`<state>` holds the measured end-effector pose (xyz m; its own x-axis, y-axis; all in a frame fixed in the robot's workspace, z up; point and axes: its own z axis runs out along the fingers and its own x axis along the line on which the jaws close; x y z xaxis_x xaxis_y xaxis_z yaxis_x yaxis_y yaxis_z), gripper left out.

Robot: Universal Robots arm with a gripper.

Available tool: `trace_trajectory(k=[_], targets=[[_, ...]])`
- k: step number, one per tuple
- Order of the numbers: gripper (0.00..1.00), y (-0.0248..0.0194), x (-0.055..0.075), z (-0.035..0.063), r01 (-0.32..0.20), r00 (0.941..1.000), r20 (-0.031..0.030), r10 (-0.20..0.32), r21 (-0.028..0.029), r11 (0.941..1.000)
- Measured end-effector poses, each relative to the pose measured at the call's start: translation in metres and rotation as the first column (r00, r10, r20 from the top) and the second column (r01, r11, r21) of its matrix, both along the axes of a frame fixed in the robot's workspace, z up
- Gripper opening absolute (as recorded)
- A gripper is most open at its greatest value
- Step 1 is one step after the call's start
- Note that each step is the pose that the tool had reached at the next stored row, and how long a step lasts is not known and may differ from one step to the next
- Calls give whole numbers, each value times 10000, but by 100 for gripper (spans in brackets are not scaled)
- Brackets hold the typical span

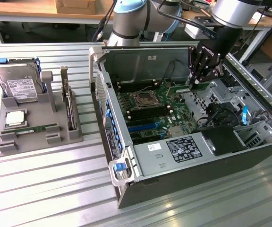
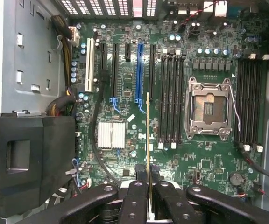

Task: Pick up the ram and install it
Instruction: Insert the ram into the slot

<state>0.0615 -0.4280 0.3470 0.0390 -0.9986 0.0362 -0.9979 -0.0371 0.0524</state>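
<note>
**benchrat:** So where was the ram (image 2: 147,130) at that point? Could it be told whether it was seated?

**slotjockey:** Nope, not seated as far as could be judged. It was pinched edge-on between the fingers of the gripper (image 2: 147,183), jaws clenched tight on the stick, and a good length of it was seen reaching out past the fingertips. It was held above the motherboard (image 2: 127,86), inside the open case (image 1: 140,163).

**benchrat:** And the target?

**slotjockey:** A bank of black memory slots (image 2: 172,102) was spotted near the held stick, on the side toward the processor socket (image 2: 209,108). The stick looked to be lined up parallel with them, but offset sideways and also well off along their length, toward the front of the case.

**benchrat:** Tips for doing it cleanly?

**slotjockey:** Imo the offset should be taken out before anything is lowered, and the stick kept dead upright in the jaws so both ends go in together. The notch should be matched to the slot key, the latches checked open, and pressure put on evenly, never forced. Cables near the socket should be kept clear too.

**benchrat:** The other stick?

**slotjockey:** The spare stick (image 1: 36,128) was lying in the grey tray (image 1: 29,138), well apart from the jaws, outside the case.
</note>
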Motion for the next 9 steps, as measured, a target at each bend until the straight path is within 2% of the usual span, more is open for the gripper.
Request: trace_trajectory(k=[9], targets=[[13,0,0,-77,0,10000,0,0,0,10000]])
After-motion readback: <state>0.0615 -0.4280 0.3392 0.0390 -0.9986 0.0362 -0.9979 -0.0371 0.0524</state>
